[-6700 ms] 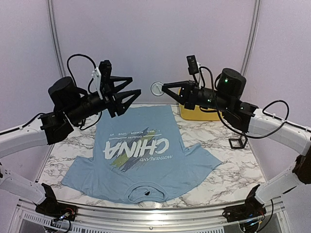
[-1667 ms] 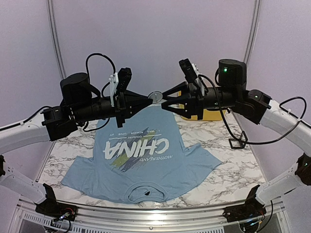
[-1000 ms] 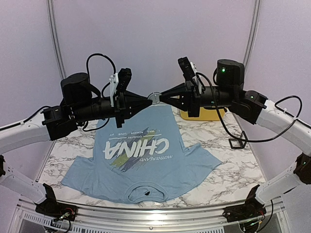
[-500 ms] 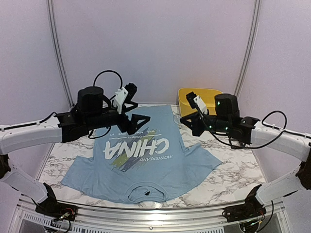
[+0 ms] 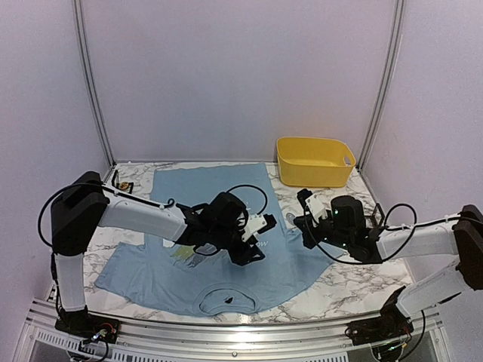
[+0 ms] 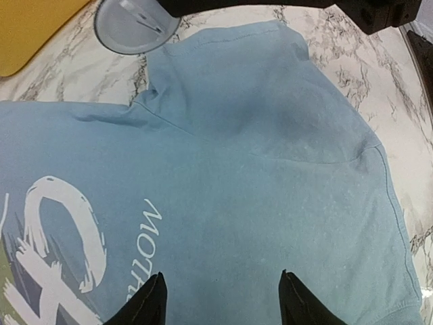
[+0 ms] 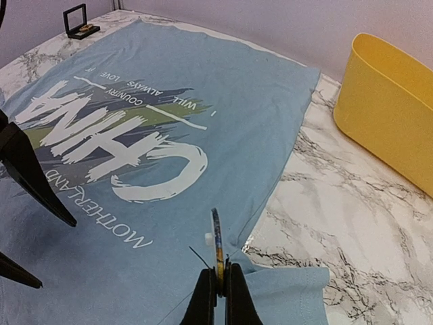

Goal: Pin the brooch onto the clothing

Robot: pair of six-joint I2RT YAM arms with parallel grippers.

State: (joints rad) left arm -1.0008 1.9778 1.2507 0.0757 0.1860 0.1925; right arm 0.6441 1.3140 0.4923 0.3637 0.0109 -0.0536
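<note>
- Brooch (image 5: pixel 291 219), top view: it is a small pale disc low over the marble table (image 5: pixel 355 264), in the notch between the T-shirt (image 5: pixel 204 192) body and its sleeve. It sits at the tip of the right gripper (image 5: pixel 299 224).
- Change noted: a second ago both arms were raised, tips meeting on the disc above the far hem. Both are now down at cloth level, and the left gripper (image 5: pixel 251 243) has let go and sits over the chest print.
- Yellow bin (image 5: pixel 315 160) stands at the far right, well apart from the work.
- Left wrist view: the left fingertips (image 6: pixel 150 305) stand spread with nothing between them, only blue fabric beneath. Whether they press on the cloth cannot be told.
- Beyond them, the disc (image 6: pixel 132 24) hangs at the shirt's edge near the sleeve seam, under the right gripper's dark fingers (image 6: pixel 257 5).
- Right wrist view: the right gripper (image 7: pixel 216 284) is pinched tight on the disc's rim. The brooch (image 7: pixel 216 247) stands upright and edge-on, and a thin pin juts out on the lettering side.
- It sits over the fabric margin where sleeve meets body; contact with the cloth cannot be confirmed.
- The left fingers (image 7: pixel 34 179) show at the frame's left, near the "MOTHERLAND" line.
- A small black box (image 7: pixel 76 19) sits past the far corner of the shirt.
- Assessment: the hand-over appears finished, and the right arm alone now carries the piece. In my judgement the pinning step has not yet begun.
- The free left gripper looks well placed to steady the cloth.
</note>
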